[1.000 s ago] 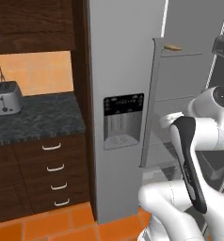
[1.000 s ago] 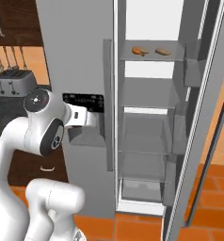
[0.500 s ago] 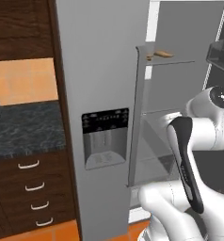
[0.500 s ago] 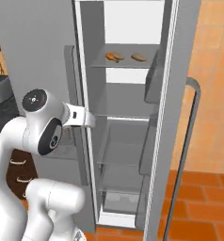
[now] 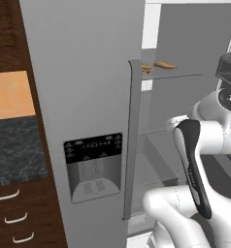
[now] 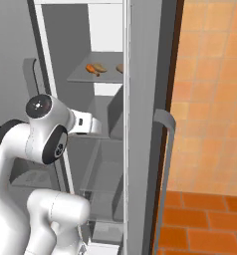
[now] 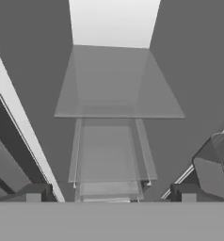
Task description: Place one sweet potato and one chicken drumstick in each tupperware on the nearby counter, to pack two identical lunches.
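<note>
The grey refrigerator (image 5: 88, 87) stands with its right compartment open; its closed left door carries a dark dispenser panel (image 5: 94, 167) and a long vertical handle (image 5: 131, 140). In the right base view, the opened door (image 6: 145, 124) stands edge-on with a curved handle (image 6: 165, 169) against an orange tiled wall (image 6: 210, 89). To the left of the refrigerator, the dark marbled counter (image 5: 15, 150) sits above brown drawers (image 5: 20, 218) with curved silver handles. Inside the compartment, glass shelves (image 7: 118, 87) are stacked one above another. The upper shelf (image 6: 98, 75) holds 2 small food items: an orange-brown piece, probably a chicken drumstick (image 6: 96, 68), and a tan piece (image 5: 165, 64), probably a sweet potato, lying near each other. The gripper (image 7: 109, 194) faces into the compartment at the lower shelves, its 2 dark fingertips (image 7: 36, 192) spread fully apart, with nothing between them.
</note>
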Controlling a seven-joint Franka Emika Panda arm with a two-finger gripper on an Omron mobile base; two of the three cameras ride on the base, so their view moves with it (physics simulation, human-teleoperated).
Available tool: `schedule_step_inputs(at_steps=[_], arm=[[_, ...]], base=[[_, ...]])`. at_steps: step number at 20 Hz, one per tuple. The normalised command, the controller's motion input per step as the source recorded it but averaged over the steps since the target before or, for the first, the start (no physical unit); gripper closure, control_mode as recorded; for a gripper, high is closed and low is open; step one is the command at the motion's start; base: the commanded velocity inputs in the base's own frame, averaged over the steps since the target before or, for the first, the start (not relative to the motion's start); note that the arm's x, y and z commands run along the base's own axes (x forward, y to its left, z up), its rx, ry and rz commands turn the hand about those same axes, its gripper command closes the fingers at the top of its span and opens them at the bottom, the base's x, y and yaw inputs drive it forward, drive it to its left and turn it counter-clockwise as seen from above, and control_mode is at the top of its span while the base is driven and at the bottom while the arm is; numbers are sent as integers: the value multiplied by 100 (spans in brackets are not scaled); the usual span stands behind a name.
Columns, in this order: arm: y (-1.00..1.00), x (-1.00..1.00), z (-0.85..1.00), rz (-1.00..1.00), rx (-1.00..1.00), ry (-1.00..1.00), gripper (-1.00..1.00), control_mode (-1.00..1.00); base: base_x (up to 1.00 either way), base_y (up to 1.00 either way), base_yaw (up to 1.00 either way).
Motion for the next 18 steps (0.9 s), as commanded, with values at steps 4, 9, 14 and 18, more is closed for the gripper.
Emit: schedule_step_inputs(at_steps=[4,9,14,18], arm=[[0,0,0,0,0,0,-100,100],[-1,-18,31,0,0,-1,-100,-100],[0,-3,100,6,0,0,-100,-100],[-1,3,69,13,0,-24,-100,-100]], base=[[93,0,-1],[31,-10,0],[0,0,0],[0,0,0]])
